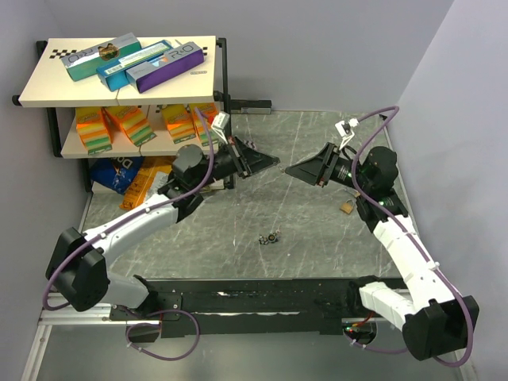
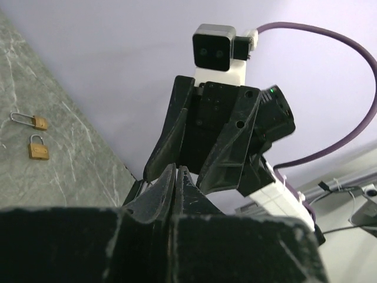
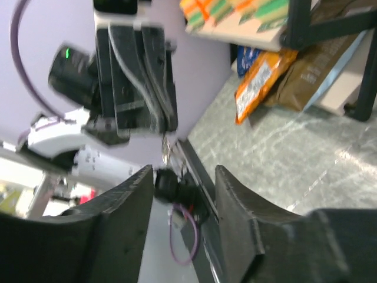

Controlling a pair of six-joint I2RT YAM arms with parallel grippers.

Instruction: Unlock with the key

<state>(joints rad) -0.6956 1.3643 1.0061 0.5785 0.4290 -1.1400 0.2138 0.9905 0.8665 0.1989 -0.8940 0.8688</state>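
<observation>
Key (image 1: pixel 271 237) at left gripper's tip, between both raised grippers. Left gripper (image 1: pixel 272 163) pinched narrow; silvery sliver at tip is the key. Right gripper (image 1: pixel 298 170) wide. 2 padlocks (image 2: pixel 39 148) at its 4 o'clock. Advice: stay raised, straddle key with right gripper, close slowly.

**Grey Veins, Brass and Purple**

The counter (image 1: pixel 238 214) is grey, stone-patterned with pale veins. Two padlocks (image 2: pixel 39 148) are brass-coloured. The key (image 1: pixel 271 237) is silvery. Cables (image 1: pixel 375 116) are purple; shelf boxes (image 1: pixel 163 67) teal, blue and purple.
</observation>
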